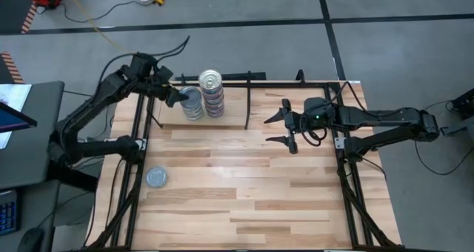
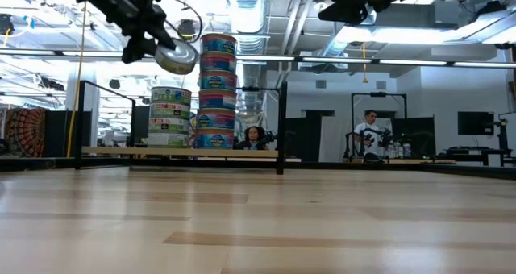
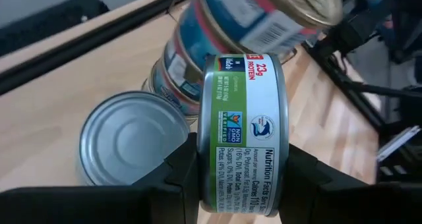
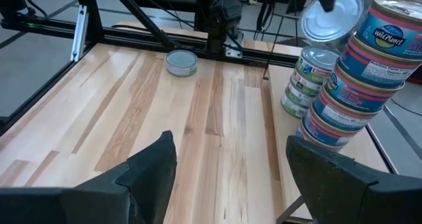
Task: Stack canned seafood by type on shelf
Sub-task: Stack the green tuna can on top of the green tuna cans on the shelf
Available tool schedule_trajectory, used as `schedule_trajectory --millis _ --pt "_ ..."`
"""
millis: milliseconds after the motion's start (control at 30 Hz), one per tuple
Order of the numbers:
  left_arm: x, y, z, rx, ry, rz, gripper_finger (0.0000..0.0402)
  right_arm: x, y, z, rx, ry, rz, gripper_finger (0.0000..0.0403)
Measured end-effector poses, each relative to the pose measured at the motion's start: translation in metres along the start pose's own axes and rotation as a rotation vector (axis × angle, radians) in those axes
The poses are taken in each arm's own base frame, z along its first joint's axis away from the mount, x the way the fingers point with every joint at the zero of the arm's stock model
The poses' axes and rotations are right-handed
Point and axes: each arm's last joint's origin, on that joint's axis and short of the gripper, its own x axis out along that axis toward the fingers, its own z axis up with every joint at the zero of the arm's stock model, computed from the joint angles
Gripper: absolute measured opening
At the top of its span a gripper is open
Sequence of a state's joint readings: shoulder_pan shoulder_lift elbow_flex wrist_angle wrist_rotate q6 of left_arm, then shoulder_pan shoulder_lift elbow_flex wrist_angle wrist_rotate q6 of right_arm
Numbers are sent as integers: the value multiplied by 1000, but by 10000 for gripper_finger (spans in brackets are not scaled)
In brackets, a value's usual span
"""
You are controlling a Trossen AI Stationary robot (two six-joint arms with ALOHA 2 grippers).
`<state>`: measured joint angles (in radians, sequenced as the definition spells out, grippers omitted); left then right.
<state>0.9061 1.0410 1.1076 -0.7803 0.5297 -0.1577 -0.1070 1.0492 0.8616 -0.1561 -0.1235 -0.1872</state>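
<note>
A green-labelled tin [image 3: 241, 135] is clamped on edge in the left pincer [image 1: 175, 96], held in the air above the short green stack [image 2: 170, 117]. Just beside it rises the taller blue-and-pink stack [image 2: 218, 91]. A lone tin [image 1: 156, 177] lies on the tabletop [image 1: 244, 193], well apart. The right pincer [image 1: 283, 127] hovers with fingers apart.

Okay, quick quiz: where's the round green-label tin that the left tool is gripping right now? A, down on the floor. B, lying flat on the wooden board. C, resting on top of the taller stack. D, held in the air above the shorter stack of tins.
D: the left tool holds the round green-label tin tilted in the air above the shorter stack of tins, beside the taller stack.
</note>
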Motion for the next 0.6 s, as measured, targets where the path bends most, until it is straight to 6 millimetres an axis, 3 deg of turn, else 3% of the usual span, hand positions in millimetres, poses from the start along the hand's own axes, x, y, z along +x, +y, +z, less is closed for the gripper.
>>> schedule_trajectory --millis 300,600 --pt "11 28 2 -81 68 10 131 0 0 -1 1 9 2 311" --pt "19 35 3 -97 96 16 151 0 0 -1 0 8 1 311"
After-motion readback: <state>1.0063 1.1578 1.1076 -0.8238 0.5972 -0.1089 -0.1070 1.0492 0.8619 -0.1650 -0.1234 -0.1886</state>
